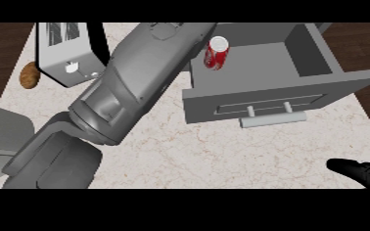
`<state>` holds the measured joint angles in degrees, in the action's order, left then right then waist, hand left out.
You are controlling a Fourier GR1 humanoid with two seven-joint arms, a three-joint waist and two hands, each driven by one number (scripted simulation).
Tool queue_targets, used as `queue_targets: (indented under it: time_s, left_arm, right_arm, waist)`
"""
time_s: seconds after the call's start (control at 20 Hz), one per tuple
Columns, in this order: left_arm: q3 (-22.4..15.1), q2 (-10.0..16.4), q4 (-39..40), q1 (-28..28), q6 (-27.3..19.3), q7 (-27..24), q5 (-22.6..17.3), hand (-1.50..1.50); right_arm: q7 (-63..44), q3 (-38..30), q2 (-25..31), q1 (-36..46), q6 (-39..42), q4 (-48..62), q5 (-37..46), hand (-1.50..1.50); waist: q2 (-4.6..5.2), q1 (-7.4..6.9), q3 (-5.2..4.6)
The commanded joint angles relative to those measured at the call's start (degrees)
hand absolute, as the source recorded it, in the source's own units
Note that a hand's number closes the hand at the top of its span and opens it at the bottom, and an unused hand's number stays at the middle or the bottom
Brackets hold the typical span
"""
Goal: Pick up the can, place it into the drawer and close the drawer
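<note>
The can (217, 53) is already inside the open drawer (311, 54), at its back-left corner. My left hand is out of view. My right hand (352, 170) sits low right, and I can't tell its state. I judge it 1 light, thin-walled, slick can, best held mid-body.

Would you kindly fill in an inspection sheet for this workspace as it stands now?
Surface: pale marbled counter.
Job's things: red can already inside the grey drawer, near its left wall; drawer open, not yet closed.
Clutter: toaster at upper left; brown food item beside it.
Hands: left hand not in view, its forearm stretching towards the drawer; right hand at the lower right edge, away from everything.
Cables: nothing seen.
Surroundings: dark wood past the counter's edges.
</note>
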<state>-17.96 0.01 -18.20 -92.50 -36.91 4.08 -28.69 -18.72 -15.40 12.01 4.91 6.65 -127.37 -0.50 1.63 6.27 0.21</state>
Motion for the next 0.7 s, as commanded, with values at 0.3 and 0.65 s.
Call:
queue_targets:
  time_s: [0.3,0.65]
  left_arm:
    - [2.51,-0.01,0.37,-0.85,1.55,-3.14,-4.68,-1.5]
    - [1.92,-0.01,1.48,-3.02,-1.09,-3.96,-5.75,-1.5]
  right_arm:
    - [8.0,7.39,4.58,4.89,-0.26,7.35,18.7,-1.5]
    - [12.94,16.54,6.44,9.35,-2.57,16.73,33.4,-1.5]
  waist:
    - [0.13,-2.9,-0.1]
    - [0.11,-3.52,-0.06]
